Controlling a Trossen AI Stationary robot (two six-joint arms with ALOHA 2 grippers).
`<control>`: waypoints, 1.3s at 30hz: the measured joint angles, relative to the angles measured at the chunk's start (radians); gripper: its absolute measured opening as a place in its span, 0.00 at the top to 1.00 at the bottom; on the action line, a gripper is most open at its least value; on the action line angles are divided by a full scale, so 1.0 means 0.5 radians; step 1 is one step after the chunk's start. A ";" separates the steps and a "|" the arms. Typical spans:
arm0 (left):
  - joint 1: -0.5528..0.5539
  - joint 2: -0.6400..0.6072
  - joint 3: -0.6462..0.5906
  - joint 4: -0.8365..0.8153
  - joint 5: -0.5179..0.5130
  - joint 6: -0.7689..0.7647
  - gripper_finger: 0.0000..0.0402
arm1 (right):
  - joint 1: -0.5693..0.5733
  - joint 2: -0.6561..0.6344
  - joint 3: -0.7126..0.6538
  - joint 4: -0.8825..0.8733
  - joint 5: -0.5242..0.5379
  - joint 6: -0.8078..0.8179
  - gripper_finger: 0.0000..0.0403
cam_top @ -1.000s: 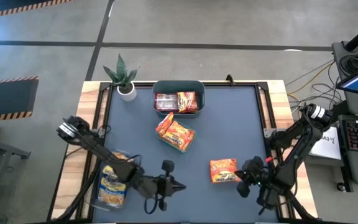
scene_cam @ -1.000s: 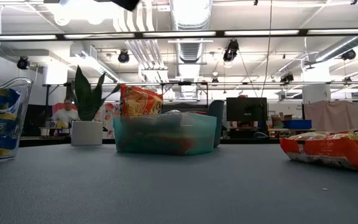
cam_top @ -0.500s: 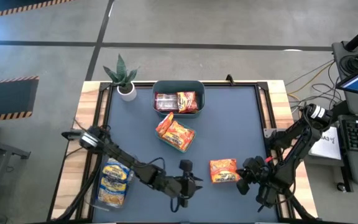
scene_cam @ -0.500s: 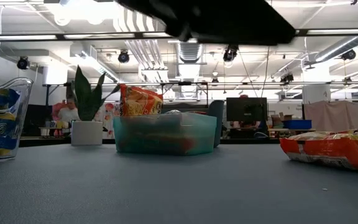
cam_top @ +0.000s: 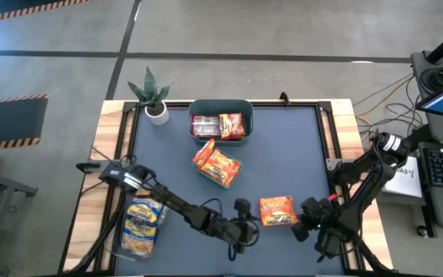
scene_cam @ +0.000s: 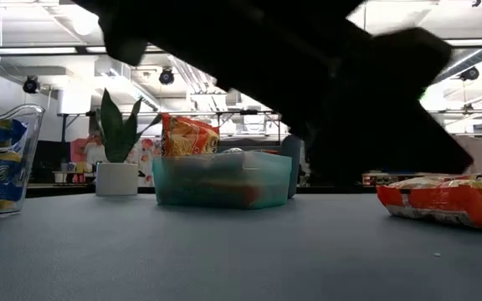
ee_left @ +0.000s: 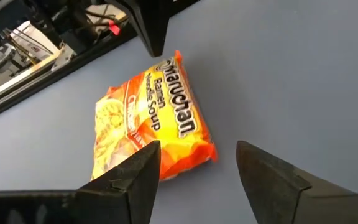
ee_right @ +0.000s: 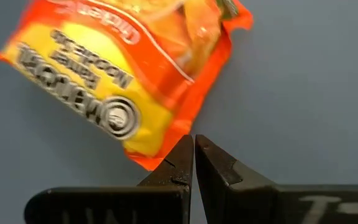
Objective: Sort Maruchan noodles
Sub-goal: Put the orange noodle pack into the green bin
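Sorting underway: the left gripper, jaws partly open and empty, hangs just beside a lone orange ramen packet lying flat near the front of the table, with the right gripper, fingers pinched shut on nothing, at the packet's other side. Two more orange packets lie in a container mid-table, others sit in the teal tub at the back, and yellow-and-blue ones fill a clear container at the left. A clean pick likely means straddling the packet's edge squarely, descending to the table, then closing firmly so the crinkly wrapper does not slip.
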 joint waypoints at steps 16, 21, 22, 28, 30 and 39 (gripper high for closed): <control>0.034 0.042 0.057 0.008 -0.011 0.031 0.49 | -0.004 0.238 0.001 0.103 -0.024 -0.054 0.98; 0.036 0.042 0.053 0.007 -0.011 0.044 0.43 | -0.005 0.248 0.001 0.167 0.059 -0.058 0.98; 0.036 0.042 0.053 0.007 -0.011 0.070 0.42 | -0.011 0.248 0.001 0.168 0.065 -0.067 0.98; 0.039 0.064 0.049 0.007 -0.015 0.198 0.39 | -0.075 0.248 0.001 0.312 0.068 -0.254 0.98; 0.045 0.098 0.057 0.015 -0.018 0.202 0.39 | -0.101 0.248 0.001 0.375 0.074 -0.341 0.98; 0.059 0.171 0.066 0.112 -0.164 0.243 0.39 | -0.140 0.248 0.001 0.418 0.077 -0.449 0.98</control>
